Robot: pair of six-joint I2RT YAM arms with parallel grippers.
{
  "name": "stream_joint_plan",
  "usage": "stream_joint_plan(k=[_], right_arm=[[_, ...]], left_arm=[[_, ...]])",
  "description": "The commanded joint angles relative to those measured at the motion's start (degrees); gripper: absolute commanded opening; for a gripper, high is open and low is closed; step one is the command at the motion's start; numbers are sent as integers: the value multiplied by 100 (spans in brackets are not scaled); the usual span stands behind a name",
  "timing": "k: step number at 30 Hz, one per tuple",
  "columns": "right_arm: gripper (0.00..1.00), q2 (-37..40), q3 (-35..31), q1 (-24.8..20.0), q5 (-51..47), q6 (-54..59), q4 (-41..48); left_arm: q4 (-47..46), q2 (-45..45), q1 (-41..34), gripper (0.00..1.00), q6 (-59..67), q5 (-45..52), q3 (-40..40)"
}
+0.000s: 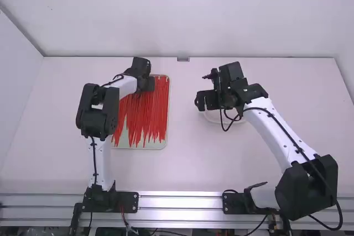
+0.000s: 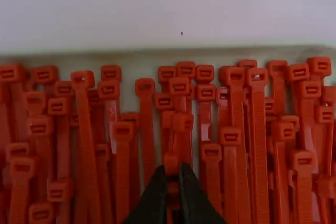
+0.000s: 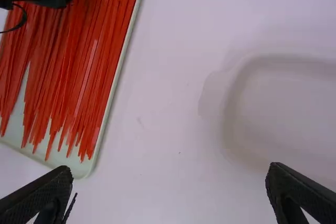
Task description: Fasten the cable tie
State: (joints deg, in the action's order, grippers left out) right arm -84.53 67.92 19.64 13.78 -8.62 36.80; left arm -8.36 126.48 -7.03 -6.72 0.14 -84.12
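An orange plastic cable tie, likely light and springy, is pinched near its head by the left claw. The right claw is spread apart.

The white table bears a pale flat tray under the left gripper (red cable ties heaped across it) and a shallow white dish just ahead of the right gripper.
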Motion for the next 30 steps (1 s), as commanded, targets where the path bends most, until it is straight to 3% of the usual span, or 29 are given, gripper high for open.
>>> stream_joint_plan(k=[1, 12, 14, 15, 16, 22, 25, 30], right_arm=[[99, -13, 177, -9, -35, -9, 7], [98, -13, 177, -7, -28, -11, 9], [98, -13, 177, -9, -28, -11, 11], [98, -13, 177, -9, -28, -11, 13], [98, -13, 177, -9, -28, -13, 11], [98, -13, 177, -9, -11, -11, 11], [98, -13, 177, -7, -13, -11, 15], [98, -13, 177, -9, -13, -11, 57]], left_arm=[[-87, -350, -11, 4, -42, -22, -70], [-229, -713, -37, 5, -59, -17, -68], [-323, -713, -44, 18, -52, -22, -68], [-365, -713, -46, 35, -37, -22, -68], [-374, -713, -48, 43, -37, -24, -68], [-363, -713, -2, 43, -55, -127, -70], [-363, -713, -20, 30, -52, -122, -68], [-315, -713, 9, 23, -33, -129, -68]])
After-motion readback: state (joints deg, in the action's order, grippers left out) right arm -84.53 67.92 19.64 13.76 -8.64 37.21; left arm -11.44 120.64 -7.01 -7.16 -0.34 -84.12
